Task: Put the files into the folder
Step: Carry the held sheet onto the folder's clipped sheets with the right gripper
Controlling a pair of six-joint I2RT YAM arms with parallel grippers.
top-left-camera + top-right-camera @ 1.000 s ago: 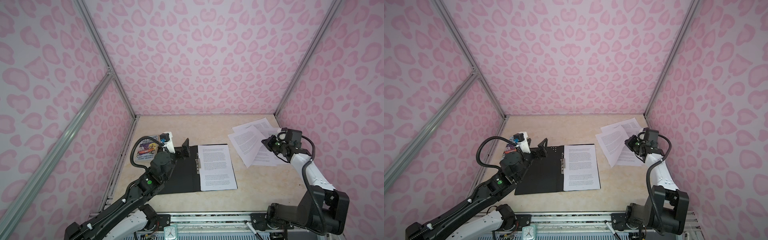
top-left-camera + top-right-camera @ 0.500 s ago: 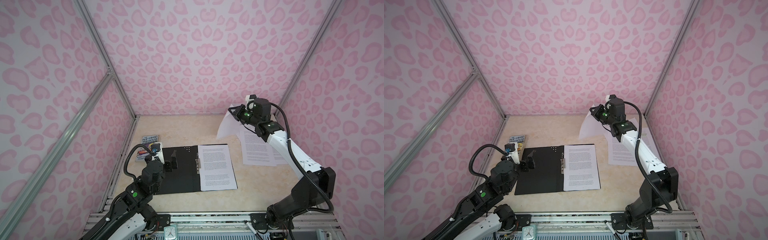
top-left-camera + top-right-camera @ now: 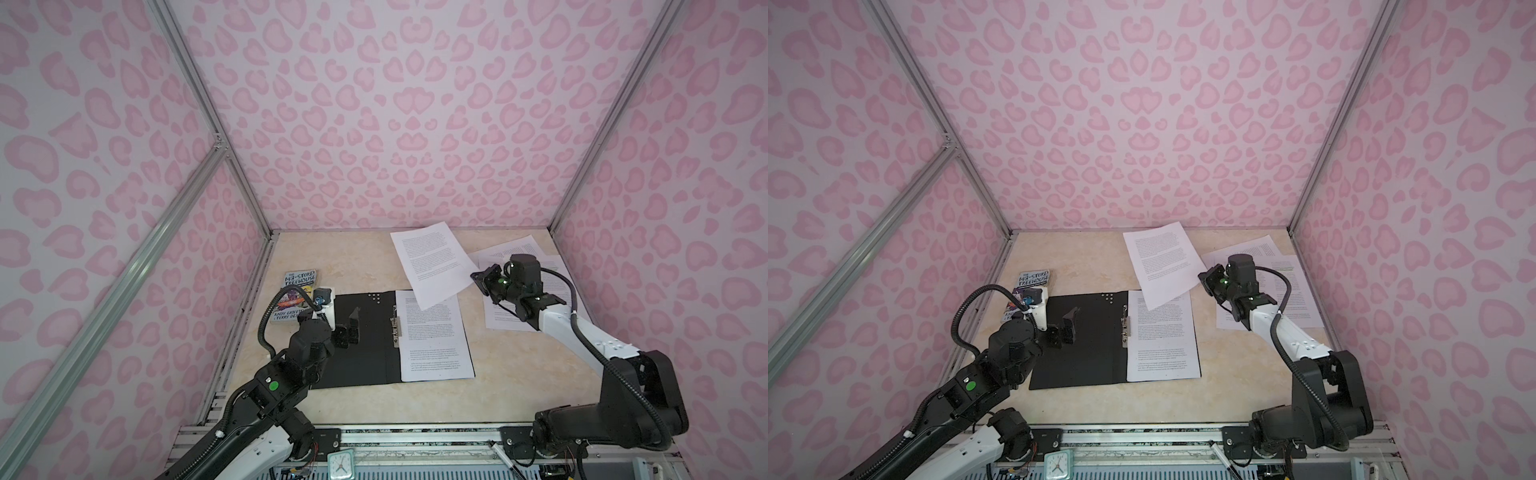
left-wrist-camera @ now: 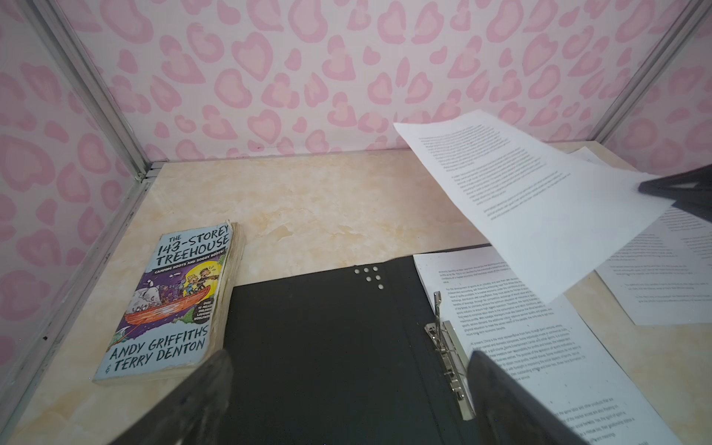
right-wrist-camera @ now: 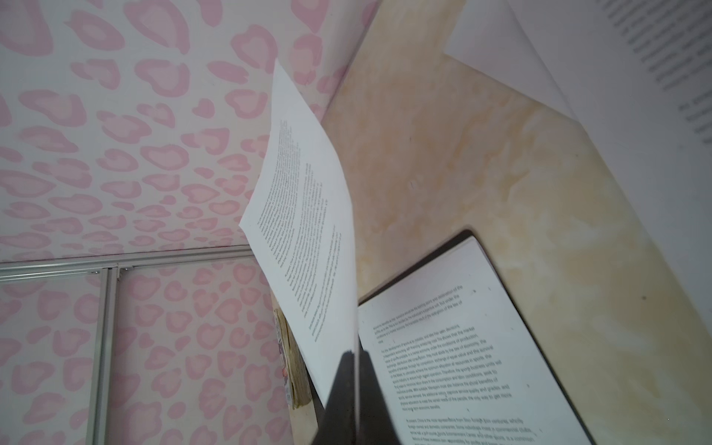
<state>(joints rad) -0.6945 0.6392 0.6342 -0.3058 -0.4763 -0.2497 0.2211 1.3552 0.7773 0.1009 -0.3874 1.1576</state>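
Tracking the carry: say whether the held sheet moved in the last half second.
Yes. The sheet in the right gripper has shifted left and nearer, its corner now overlapping the open folder in a top view.

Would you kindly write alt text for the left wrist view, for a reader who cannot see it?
A printed sheet hangs aloft, pinched by the right fingers, partly above an open black folder with one filed sheet inside. A paperback lies beside the folder; the open left fingers frame the foreground.
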